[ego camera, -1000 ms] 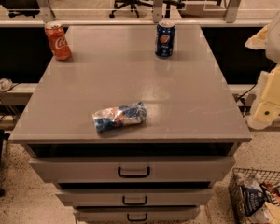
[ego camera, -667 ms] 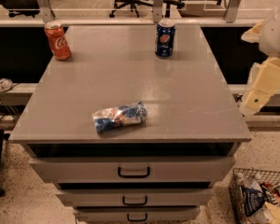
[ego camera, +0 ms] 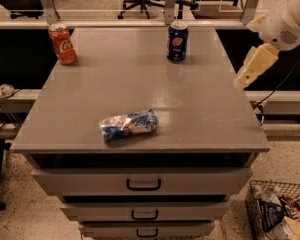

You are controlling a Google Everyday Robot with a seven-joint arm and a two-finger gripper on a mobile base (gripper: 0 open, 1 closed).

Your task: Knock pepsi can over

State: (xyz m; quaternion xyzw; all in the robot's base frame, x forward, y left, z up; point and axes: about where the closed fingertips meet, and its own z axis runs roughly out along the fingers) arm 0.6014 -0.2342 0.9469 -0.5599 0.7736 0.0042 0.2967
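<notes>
Blue pepsi can (ego camera: 177, 42): upright at far edge of worktop (ego camera: 195, 101);
Cream claw (ego camera: 243, 78): right of worktop, clear of can; apart or together, cannot tell

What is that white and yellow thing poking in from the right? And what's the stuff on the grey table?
That is a robot's white arm. The pale yellow piece at its end is the end effector, the part it grabs or pushes with. It hangs in the air off the right edge of the grey cabinet top, touching nothing, and I see nothing in it. One camera took this picture, looking down at the cabinet from its drawer side. Two drink cans stand upright at the back: a dark blue Pepsi can right of the middle, and an orange-red cola can in the left corner. A crinkly silver-and-blue drink can lies on its side near the front. The robot's job is to knock the blue can over; that is not yet done.
</notes>
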